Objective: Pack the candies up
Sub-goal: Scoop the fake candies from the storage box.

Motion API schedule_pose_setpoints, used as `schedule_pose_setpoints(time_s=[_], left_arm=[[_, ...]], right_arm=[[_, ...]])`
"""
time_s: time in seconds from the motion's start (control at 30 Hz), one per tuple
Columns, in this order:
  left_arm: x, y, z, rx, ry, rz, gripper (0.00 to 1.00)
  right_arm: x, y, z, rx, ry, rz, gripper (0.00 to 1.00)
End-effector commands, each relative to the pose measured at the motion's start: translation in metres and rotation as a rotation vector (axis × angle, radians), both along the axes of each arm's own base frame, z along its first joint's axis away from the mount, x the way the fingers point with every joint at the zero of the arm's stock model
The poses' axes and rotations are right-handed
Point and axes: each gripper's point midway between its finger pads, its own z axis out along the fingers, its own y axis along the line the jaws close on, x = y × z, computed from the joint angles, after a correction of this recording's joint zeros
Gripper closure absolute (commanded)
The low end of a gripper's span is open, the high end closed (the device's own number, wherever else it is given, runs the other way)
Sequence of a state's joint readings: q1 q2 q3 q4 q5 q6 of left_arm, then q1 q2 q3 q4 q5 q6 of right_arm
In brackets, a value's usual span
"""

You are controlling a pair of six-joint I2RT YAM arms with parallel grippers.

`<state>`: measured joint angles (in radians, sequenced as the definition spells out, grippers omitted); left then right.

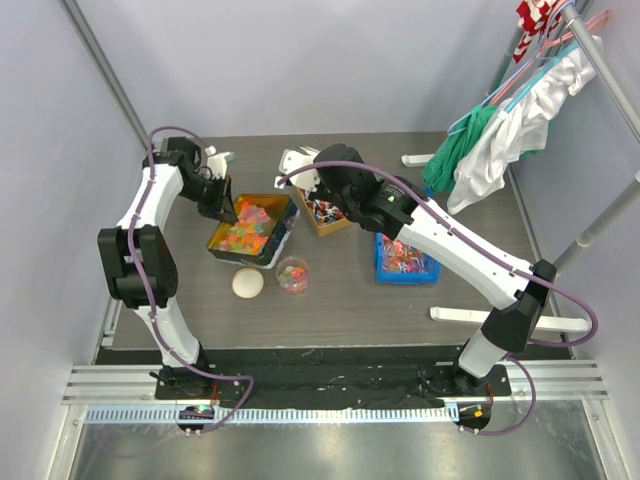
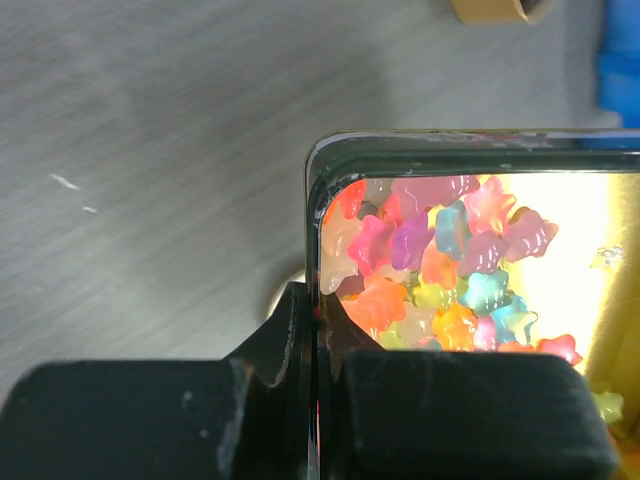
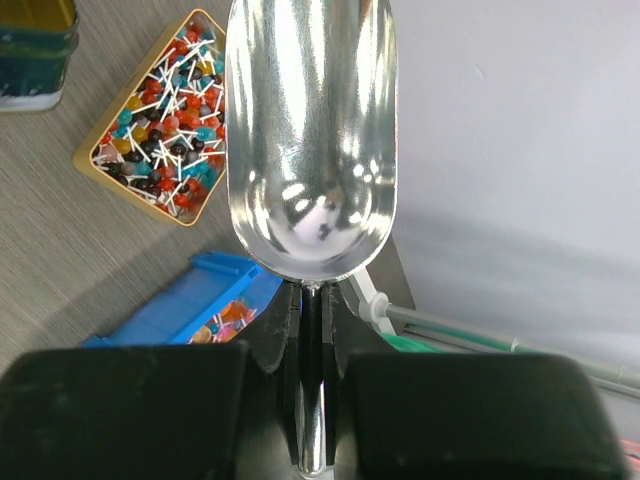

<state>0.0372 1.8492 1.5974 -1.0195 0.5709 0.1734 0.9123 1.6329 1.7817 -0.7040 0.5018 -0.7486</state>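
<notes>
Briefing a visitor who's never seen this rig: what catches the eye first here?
The bright star-shaped gummies glowing in the black-rimmed tin, left of centre, whose wall the left tool pinches. Then the shiny empty scoop held by the right tool, near a box of lollipops.

Top camera high, facing down, wrist cameras close, left shares yellow tin (image 2: 460, 152)

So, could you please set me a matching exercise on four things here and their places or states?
Things: 1 scoop; 2 gummy tin; 3 lollipop box; 4 blue tray.
States: A rim clamped by left pincer; B rightmost container; C empty, in right pincer; D between tin and tray.
Pairs: 1-C, 2-A, 3-D, 4-B.
</notes>
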Motion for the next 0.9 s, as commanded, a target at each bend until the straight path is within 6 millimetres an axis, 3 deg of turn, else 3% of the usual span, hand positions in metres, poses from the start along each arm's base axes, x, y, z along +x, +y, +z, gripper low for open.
schedule_pose_setpoints(time_s=[0.0, 0.1, 0.37, 0.5, 0.53, 0.63, 0.87], left_arm=[[-0.039, -0.031, 0.038, -0.223, 0.119, -0.119, 1.0], [-0.05, -0.043, 0.051, -0.326, 0.175, -0.177, 1.0], [-0.051, -0.045, 0.048, -0.353, 0.223, -0.165, 1.0], [-0.029, -0.02, 0.023, -0.129, 0.131, -0.06, 1.0], [-0.023, -0.005, 0.014, 0.0, 0.101, -0.012, 1.0], [-0.008, 0.016, 0.008, 0.202, -0.041, 0.032, 1.0], [0.007, 0.017, 0.013, 0.363, -0.187, 0.077, 1.0]], right_arm=[[-0.004, 0.001, 0.028, 0.102, -0.046, 0.002, 0.99], [-0.004, 0.003, 0.029, 0.106, -0.044, 0.007, 0.99], [-0.008, 0.006, 0.03, 0.125, -0.031, 0.023, 0.99], [-0.013, 0.012, 0.029, 0.117, -0.022, 0.047, 0.99], [-0.014, 0.013, 0.029, 0.111, -0.023, 0.05, 0.99], [-0.022, 0.023, 0.027, 0.083, -0.015, 0.082, 0.99], [-0.045, 0.054, -0.005, -0.047, 0.043, 0.179, 0.99]])
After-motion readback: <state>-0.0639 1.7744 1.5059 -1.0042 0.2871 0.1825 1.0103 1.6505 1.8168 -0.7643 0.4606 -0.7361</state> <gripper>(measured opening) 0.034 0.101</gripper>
